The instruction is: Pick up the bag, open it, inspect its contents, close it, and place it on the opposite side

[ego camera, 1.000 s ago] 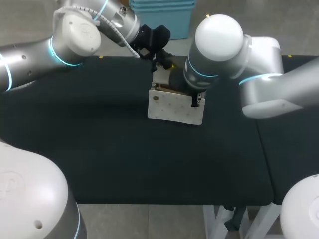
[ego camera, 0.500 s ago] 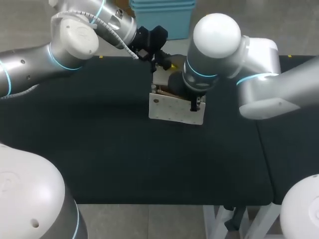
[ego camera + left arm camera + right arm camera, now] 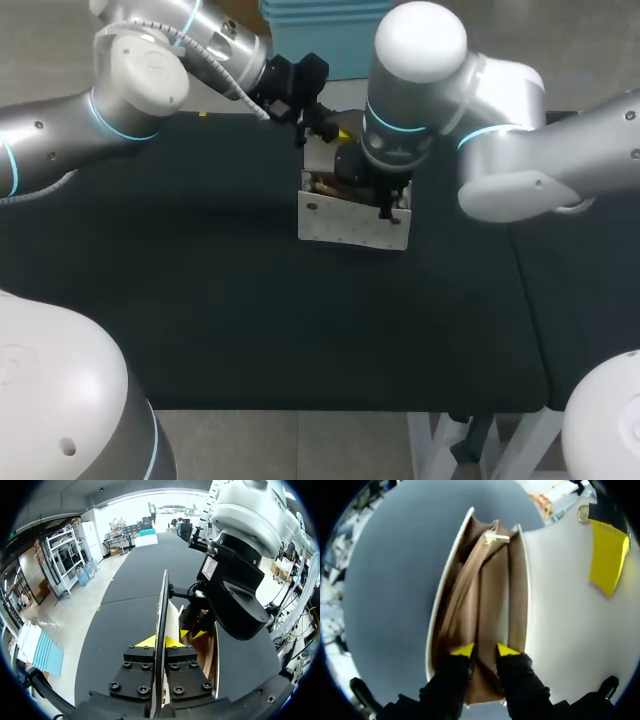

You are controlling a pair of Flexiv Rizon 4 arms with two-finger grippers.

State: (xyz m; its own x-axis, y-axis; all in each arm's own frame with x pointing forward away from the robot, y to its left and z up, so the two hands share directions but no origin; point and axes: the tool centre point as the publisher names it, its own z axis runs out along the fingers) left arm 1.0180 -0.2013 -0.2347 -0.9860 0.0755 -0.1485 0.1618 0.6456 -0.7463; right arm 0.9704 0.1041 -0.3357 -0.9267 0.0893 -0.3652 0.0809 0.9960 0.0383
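Arms crowd the white bag (image 3: 350, 225), which stands on the black table (image 3: 250, 320) toward 12 o'clock from the table's middle, near the far edge. The left arm comes in from 10 o'clock. The left gripper (image 3: 160, 641) is clamped on the bag's flap (image 3: 163, 600), a thin white panel that runs edge-on between its yellow tips and is raised off the mouth. The right arm enters from 3 o'clock, and its wrist hangs over the mouth, hiding most of the opening in the head view. The right gripper (image 3: 486, 650) is down inside the tan-lined interior, its tips a narrow gap apart with a fold of lining (image 3: 485, 595) between them. A gold zip pull (image 3: 496, 538) lies at the compartment's far end. A gold stud (image 3: 583, 513) sits on the flap's inner face.
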